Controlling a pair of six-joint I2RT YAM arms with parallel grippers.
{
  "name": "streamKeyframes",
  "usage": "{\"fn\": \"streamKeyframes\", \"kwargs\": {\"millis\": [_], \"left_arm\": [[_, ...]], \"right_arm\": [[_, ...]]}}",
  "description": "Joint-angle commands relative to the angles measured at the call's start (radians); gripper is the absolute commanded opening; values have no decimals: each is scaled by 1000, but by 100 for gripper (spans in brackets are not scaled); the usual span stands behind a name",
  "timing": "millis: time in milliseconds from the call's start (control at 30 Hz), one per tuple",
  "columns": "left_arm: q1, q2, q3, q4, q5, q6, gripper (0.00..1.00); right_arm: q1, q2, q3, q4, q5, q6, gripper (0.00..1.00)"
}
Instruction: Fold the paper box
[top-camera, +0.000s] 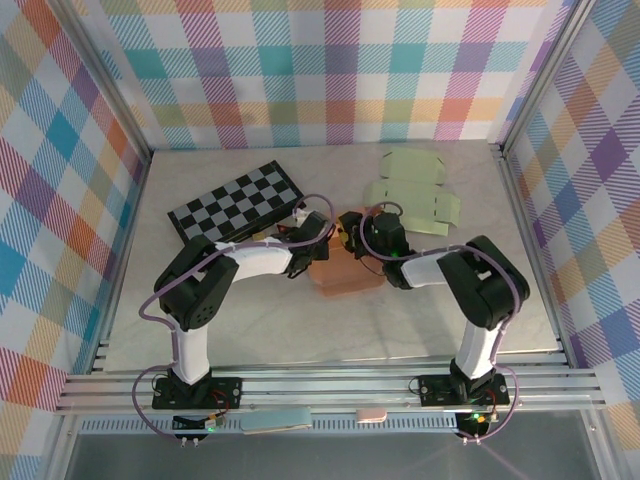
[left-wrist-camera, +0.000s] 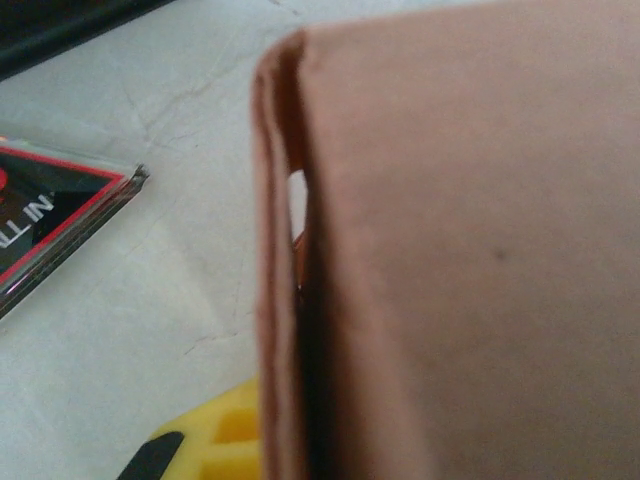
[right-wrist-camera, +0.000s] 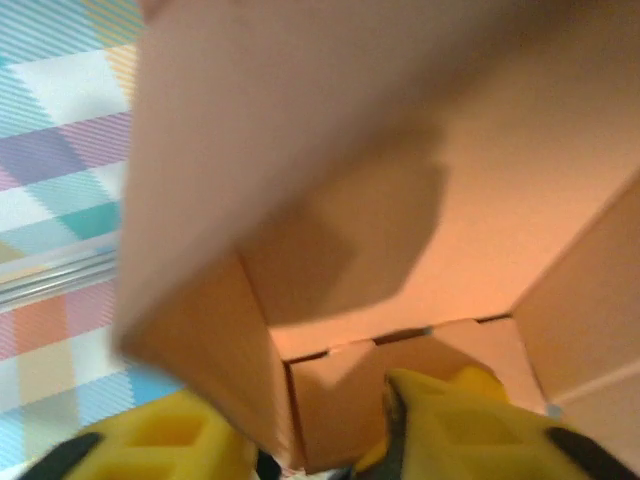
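At left, the chessboard (top-camera: 238, 205) lies well back on the tabletop (top-camera: 300, 335); the left end effector (top-camera: 320, 250) reaches in from that side, closed and, it appears, pinching the left wall of the box (top-camera: 348, 276); in the left wrist view that wall's doubled edge runs upright beside one yellow finger (left-wrist-camera: 225, 432); the box sits mid-tabletop between the two arms, its longer side running left to right, so it lies just right of the left end effector and just left of the right one, both about equally near; the right end effector (top-camera: 363, 240) meets its far right side, jaws standing apart, a wall's lower corner between its fingers (right-wrist-camera: 470, 420); green sheets (top-camera: 415, 195) lie flat behind; the wall covers the left's other finger, so that grip is a judgement; close range blurs the flaps.
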Motion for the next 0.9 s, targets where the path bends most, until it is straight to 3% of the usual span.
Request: {"fn": "streamKeyframes", "kwargs": {"millis": [0, 200, 267, 400, 567, 867], "left_arm": [[24, -32, 41, -153, 6, -68, 0], [89, -106, 136, -411, 125, -95, 0], [108, -114, 195, -504, 182, -84, 0], [134, -130, 284, -629, 248, -82, 0], [159, -148, 345, -655, 296, -102, 0], [167, -110, 517, -790, 338, -102, 0]], "right_arm": [[-17, -121, 58, -289, -39, -59, 48], [-79, -327, 320, -893, -40, -334, 65], [-96, -337, 460, -1104, -30, -449, 67], [-118, -293, 667, -1338, -60, -602, 68], [-117, -234, 759, -1387, -126, -669, 63], [-122, -156, 823, -1444, -133, -747, 57]]}}
